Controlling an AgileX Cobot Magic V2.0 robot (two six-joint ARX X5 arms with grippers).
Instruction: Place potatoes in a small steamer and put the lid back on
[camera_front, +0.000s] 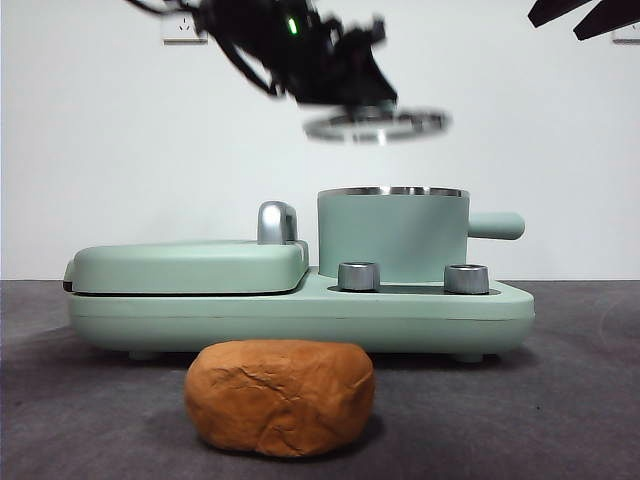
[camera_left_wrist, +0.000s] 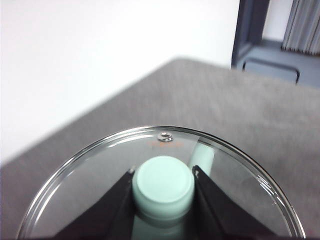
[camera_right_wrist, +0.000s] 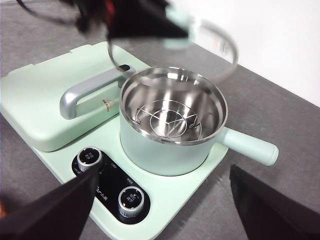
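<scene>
The left gripper (camera_left_wrist: 163, 176) pinches the mint-green knob of the glass lid (camera_front: 376, 124) and holds it in the air above the open small steamer (camera_front: 392, 237), whose steel rack (camera_right_wrist: 169, 121) lies bare. The potato (camera_front: 280, 396) sits on the table in front of the cooker base (camera_front: 300, 318), beside whose two knobs (camera_front: 359, 276) the griddle cover (camera_front: 190, 266) is shut. The right gripper (camera_right_wrist: 160, 210) hovers above the cooker with jaws spread wide, holding nothing.

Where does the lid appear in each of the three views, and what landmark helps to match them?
Front view: the lid hangs blurred in the air above the steamer, held by the left claw.
Left wrist view: the lid fills the lower part, the claw shut on its green knob.
Right wrist view: the lid is above and behind the steamer.
Shared landmark: the steamer's side handle.
</scene>
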